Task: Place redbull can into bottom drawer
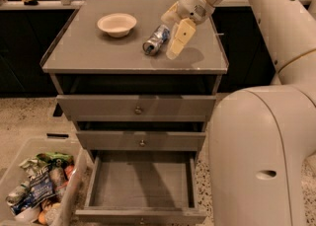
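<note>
The redbull can [155, 40] lies on its side on the grey cabinet top [94, 55], right of the middle, dark top towards the front. My gripper [170, 36] hangs just to the right of the can, close beside it, open and empty; one cream finger [177, 38] points down next to the can. The bottom drawer [140, 183] is pulled out below, and its grey inside holds nothing.
A white round bowl [117, 24] stands on the cabinet top, left of the can. The two upper drawers [138, 107] are shut. A clear bin [34, 190] with snack wrappers sits on the floor at lower left. My white arm and body [256, 156] fill the right side.
</note>
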Controlling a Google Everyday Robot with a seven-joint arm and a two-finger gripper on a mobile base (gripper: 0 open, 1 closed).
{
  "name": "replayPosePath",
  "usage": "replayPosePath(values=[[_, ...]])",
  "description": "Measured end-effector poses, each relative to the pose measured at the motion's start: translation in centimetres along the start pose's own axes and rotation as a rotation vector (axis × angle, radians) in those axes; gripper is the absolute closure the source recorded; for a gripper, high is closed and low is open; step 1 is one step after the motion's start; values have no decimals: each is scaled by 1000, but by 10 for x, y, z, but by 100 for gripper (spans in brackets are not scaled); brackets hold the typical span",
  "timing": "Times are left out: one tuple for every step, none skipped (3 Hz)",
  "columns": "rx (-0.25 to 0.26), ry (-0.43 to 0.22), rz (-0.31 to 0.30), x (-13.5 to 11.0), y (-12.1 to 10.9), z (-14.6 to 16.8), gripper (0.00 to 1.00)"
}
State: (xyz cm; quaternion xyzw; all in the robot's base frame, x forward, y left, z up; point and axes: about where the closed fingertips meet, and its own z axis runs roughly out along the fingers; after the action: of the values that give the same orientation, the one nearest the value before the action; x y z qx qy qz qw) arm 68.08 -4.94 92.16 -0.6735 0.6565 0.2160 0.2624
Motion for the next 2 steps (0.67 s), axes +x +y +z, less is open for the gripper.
replayPosePath(values=[[-14, -8, -2, -6, -19, 24, 0], [4, -97, -27, -18, -46, 44, 0]])
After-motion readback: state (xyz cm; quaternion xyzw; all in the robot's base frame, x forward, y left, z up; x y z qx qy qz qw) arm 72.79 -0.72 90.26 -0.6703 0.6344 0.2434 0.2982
